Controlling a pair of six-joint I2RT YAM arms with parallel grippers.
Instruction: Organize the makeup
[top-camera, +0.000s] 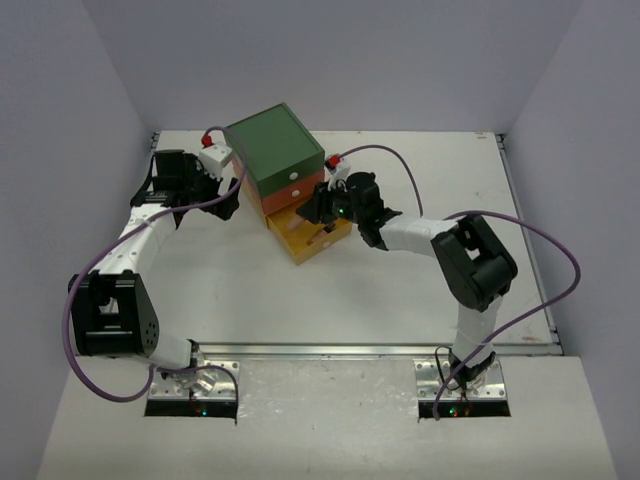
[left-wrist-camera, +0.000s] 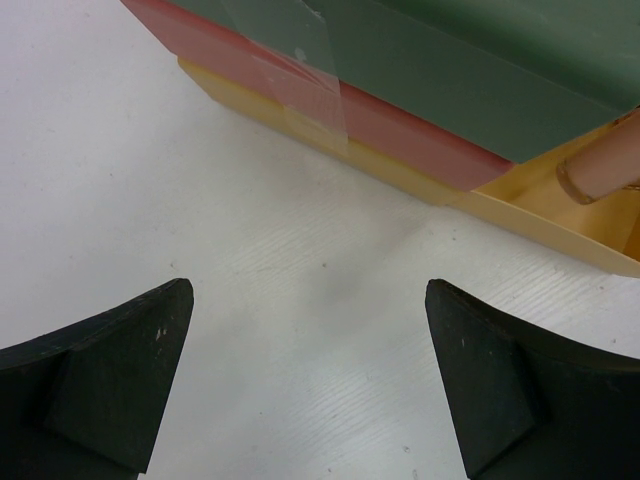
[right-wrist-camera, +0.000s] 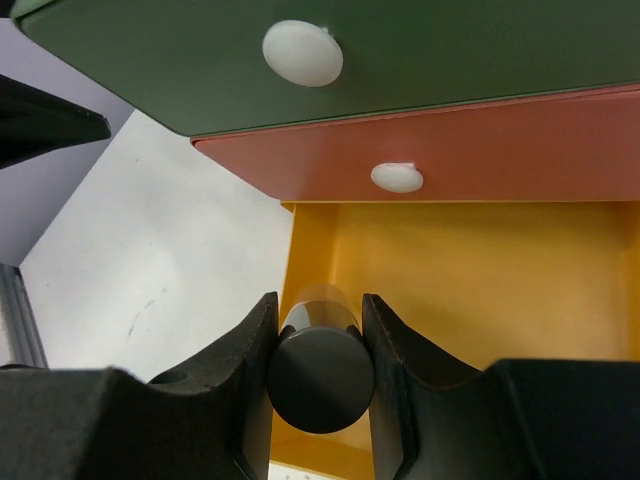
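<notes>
My right gripper (right-wrist-camera: 320, 330) is shut on a small tan bottle with a dark round cap (right-wrist-camera: 320, 378). It holds the bottle up over the open yellow drawer (right-wrist-camera: 480, 280). In the top view the right gripper (top-camera: 322, 208) is over that drawer (top-camera: 315, 240). The bottle's tan body also shows in the left wrist view (left-wrist-camera: 600, 170). My left gripper (left-wrist-camera: 310, 370) is open and empty over bare table beside the box's left side; in the top view it (top-camera: 228, 200) is just left of the box. Another tan bottle with a dark cap lies in the drawer.
The three-drawer box (top-camera: 275, 145) stands at the back middle, with a green top drawer (right-wrist-camera: 420, 50) and an orange middle drawer (right-wrist-camera: 500, 150) both shut, each with a white knob. Clear tape (left-wrist-camera: 310, 75) runs down its side. White walls enclose the table.
</notes>
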